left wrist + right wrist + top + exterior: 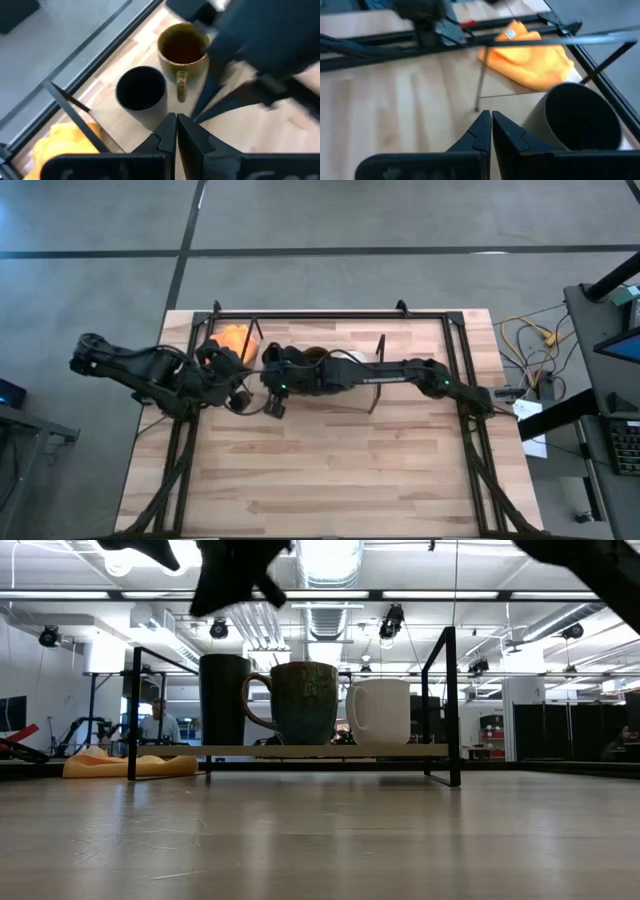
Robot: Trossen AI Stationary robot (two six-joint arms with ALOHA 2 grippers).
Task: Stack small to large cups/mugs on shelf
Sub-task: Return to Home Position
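Three mugs stand upright in a row on the shelf (330, 750), a light-wood board with black wire end frames. In the low view they read dark mug (225, 700), speckled green mug (300, 702), white mug (380, 712). My left gripper (176, 131) is shut and hovers above the table just off the dark mug (141, 92), with the green mug (182, 50) behind it. My right gripper (490, 127) is also shut and empty, beside the dark mug (577, 117). In the high view both grippers (240, 398) (274, 406) hang over the shelf's left end and hide the dark mug.
An orange cloth (236, 340) lies on the tabletop at the shelf's far left end, and also shows in the low view (130, 765). The two arms meet close together above the shelf. Bare tabletop (330, 470) spreads toward the near edge. A person stands far behind the table (158, 725).
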